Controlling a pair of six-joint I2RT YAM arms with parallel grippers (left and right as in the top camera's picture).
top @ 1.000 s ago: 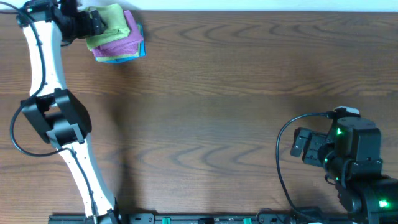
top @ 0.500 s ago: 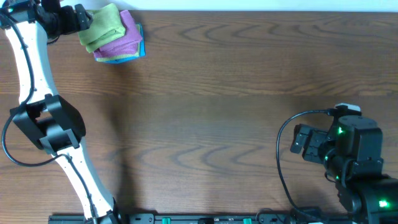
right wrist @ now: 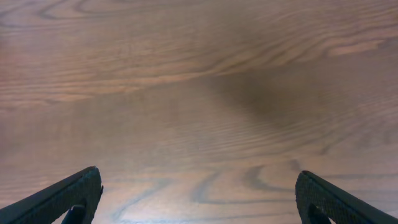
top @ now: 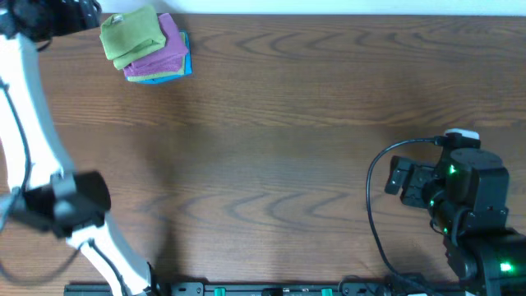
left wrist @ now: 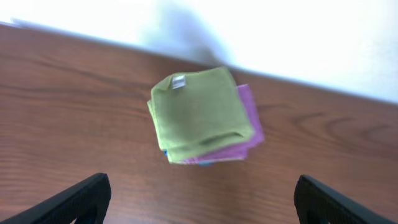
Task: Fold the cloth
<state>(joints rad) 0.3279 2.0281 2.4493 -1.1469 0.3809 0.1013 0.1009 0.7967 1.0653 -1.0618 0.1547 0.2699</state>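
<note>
Apparently folded, the lime-green cloth [left wrist: 200, 112] sits atop the purple cloth [left wrist: 250, 124] at the desk's [top: 288, 123] far-left corner. We should draw our wide-open left end effector [left wrist: 204, 200] straight back, snagging nothing; the right end effector [right wrist: 199, 199] gapes too.

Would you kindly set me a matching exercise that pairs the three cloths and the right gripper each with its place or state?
Things:
1. green cloth
2. purple cloth
3. blue cloth
4. right gripper

Places or states:
A. lies at the bottom
B. open, far from the cloths
C. lies on top
D. lies in the middle

Pairs: 1-C, 2-D, 3-A, 4-B
</note>
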